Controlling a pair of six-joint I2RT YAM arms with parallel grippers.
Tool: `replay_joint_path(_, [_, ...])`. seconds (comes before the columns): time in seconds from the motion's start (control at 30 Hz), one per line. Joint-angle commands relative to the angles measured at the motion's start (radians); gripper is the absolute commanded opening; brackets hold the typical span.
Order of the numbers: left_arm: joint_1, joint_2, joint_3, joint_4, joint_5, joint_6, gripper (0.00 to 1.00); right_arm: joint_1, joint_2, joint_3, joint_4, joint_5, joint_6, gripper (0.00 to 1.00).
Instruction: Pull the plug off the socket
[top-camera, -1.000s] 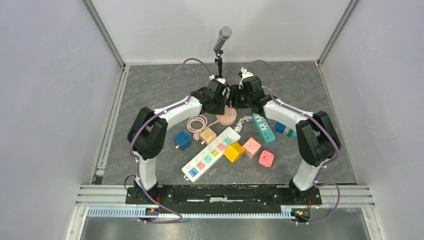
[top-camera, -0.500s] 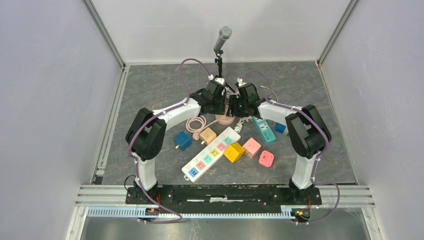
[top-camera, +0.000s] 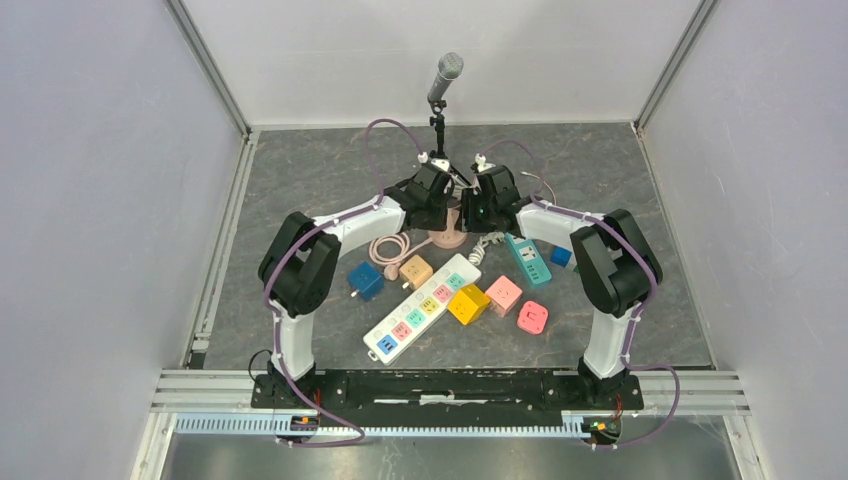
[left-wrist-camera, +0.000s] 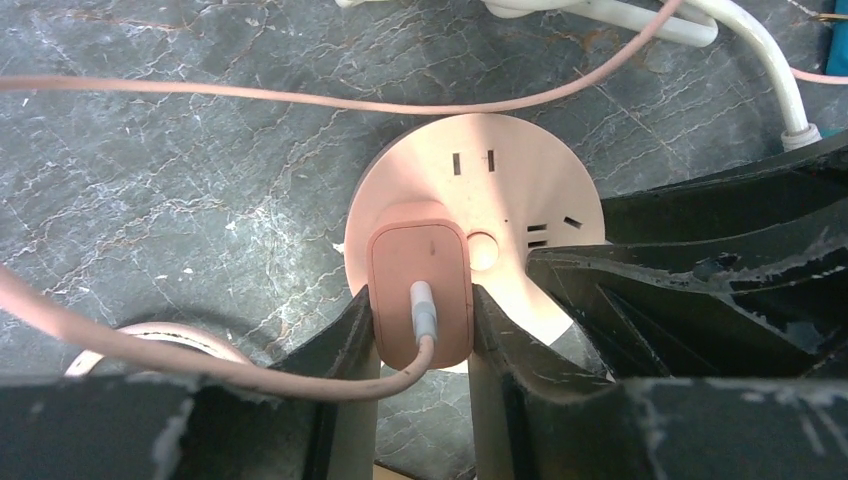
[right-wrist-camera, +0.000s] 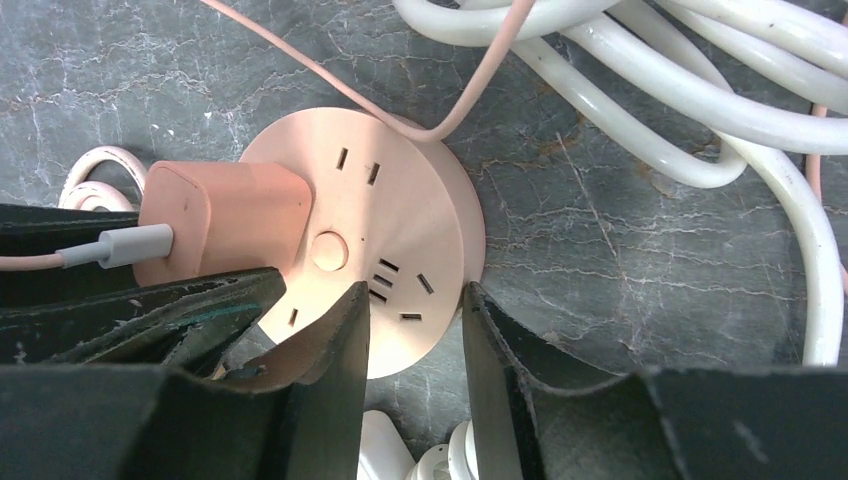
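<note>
Marbled table (right-wrist-camera: 600, 240), white cables (right-wrist-camera: 640, 120) beside socket (right-wrist-camera: 400, 230), left gripper (left-wrist-camera: 420, 298) clamping plug (left-wrist-camera: 420, 255).

I count one round pink socket (left-wrist-camera: 480, 200), one pink plug (left-wrist-camera: 420, 270) in it, one microphone (top-camera: 446, 75), two power strips (top-camera: 422, 307) (top-camera: 527, 257) and five little cube adapters (top-camera: 365, 280) (top-camera: 415, 270) (top-camera: 468, 304) (top-camera: 503, 294) (top-camera: 532, 318).

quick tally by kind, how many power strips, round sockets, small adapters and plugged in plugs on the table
power strips: 2 (white strip, teal strip)
round socket: 1
small adapters: 5 (blue cube, tan cube, yellow cube, pink cube, red square)
plug: 1, seated in the round socket
total: 9
</note>
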Motion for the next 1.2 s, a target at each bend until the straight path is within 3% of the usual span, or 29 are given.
replay_joint_path(0.0, [-0.017, 0.008, 0.066, -0.009, -0.015, 0.015, 0.13, 0.014, 0.053, -0.005, -0.096, 0.036, -0.051, 0.41])
replay_joint_path(0.3, [-0.08, 0.043, 0.189, -0.134, -0.05, -0.02, 0.09, 0.051, 0.108, 0.075, -0.186, 0.071, -0.112, 0.38])
replay_joint_path(0.47, [-0.044, -0.033, 0.152, -0.112, 0.192, 0.053, 0.1, 0.043, 0.106, 0.044, -0.174, 0.043, -0.152, 0.35])
replay_joint_path(0.57, [0.043, -0.085, 0.062, -0.023, 0.351, -0.028, 0.1, 0.042, 0.101, 0.028, -0.156, 0.02, -0.159, 0.33])
replay_joint_path(0.77, [0.089, -0.1, 0.017, 0.085, 0.479, -0.088, 0.09, 0.042, 0.106, 0.01, -0.146, 0.022, -0.152, 0.31])
replay_joint_path(0.87, [0.077, -0.079, 0.061, 0.043, 0.418, -0.08, 0.09, 0.042, 0.104, -0.001, -0.145, 0.038, -0.144, 0.32])
replay_joint_path(1.07, [-0.029, -0.011, 0.208, -0.172, 0.053, -0.038, 0.09, 0.048, 0.109, -0.015, -0.135, 0.055, -0.121, 0.32])
replay_joint_path(1.17, [-0.031, 0.014, 0.257, -0.251, -0.005, -0.043, 0.09, 0.048, 0.108, -0.016, -0.14, 0.073, -0.114, 0.32])
